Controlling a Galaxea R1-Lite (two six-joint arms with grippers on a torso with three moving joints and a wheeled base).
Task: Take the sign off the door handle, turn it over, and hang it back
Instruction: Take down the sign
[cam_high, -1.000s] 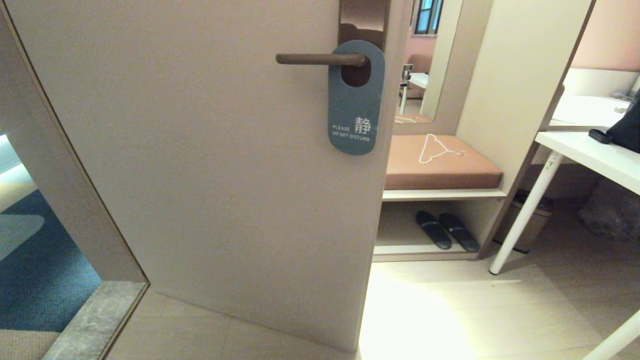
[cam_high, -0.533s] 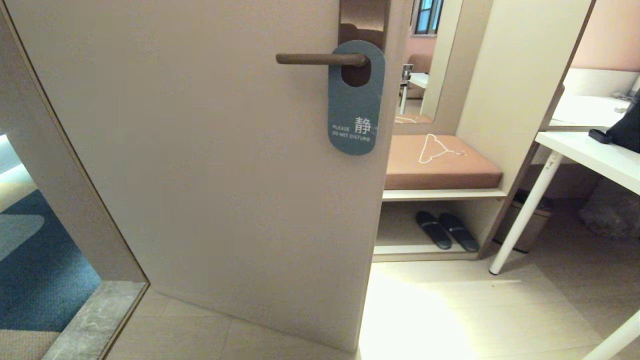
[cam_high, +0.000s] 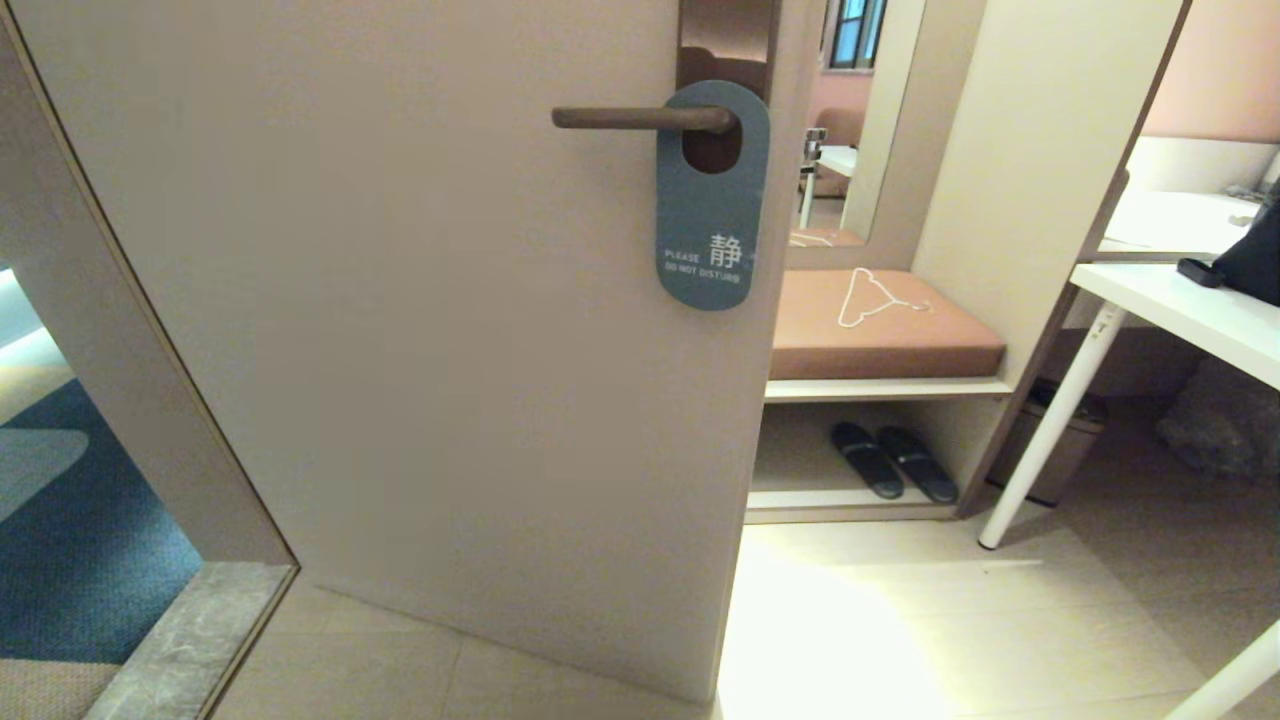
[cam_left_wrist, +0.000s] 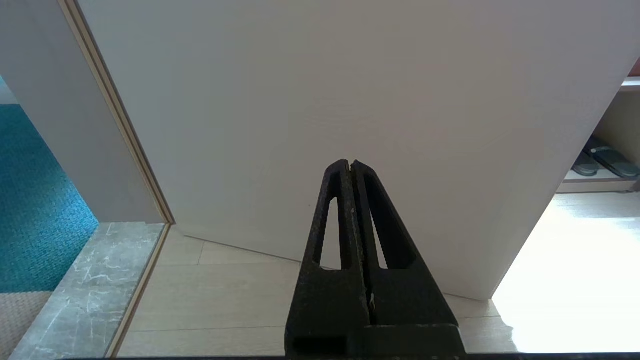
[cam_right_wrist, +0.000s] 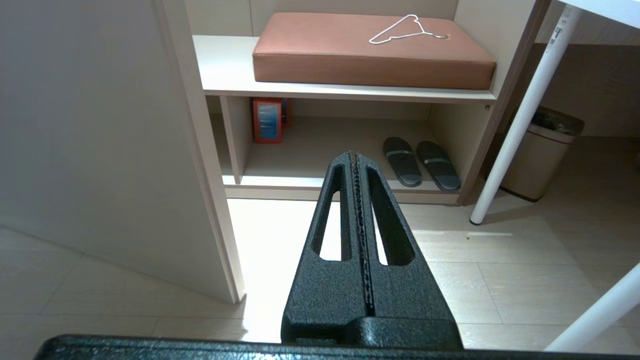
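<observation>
- High on the door (cam_high: 400, 300), toward one o'clock in our head view, the door handle (cam_high: 640, 119) sticks out level, pointing to nine o'clock from its tall bronze plate (cam_high: 725, 40).
- We see the sign (cam_high: 711, 200) hanging on that handle by its oval hole, flat against the door, blue side facing us with the words "PLEASE DO NOT DISTURB" near its lower end.
- Neither of our arms shows in the head view.
- Our left gripper (cam_left_wrist: 351, 165) appears only in the left wrist view, its two black fingers (cam_left_wrist: 335, 215) pressed together with nothing between them; it points at the bare lower part of the door, apart from it.
- Our right gripper (cam_right_wrist: 354, 155) appears only in the right wrist view, likewise pressed together and empty, pointing past the door's edge toward a low open shelf unit (cam_right_wrist: 345, 90).
- At three o'clock from the sign, a brown cushion (cam_high: 880, 325) lies on that unit, with a white wire hanger (cam_high: 872, 296) lying on top of it.
- Below the cushion, a pair of dark slippers (cam_high: 893, 460) sits side by side on the lower shelf.
- Farther toward three o'clock stands a white table (cam_high: 1180, 310), with a small bin (cam_high: 1055, 440) behind its leg.
</observation>
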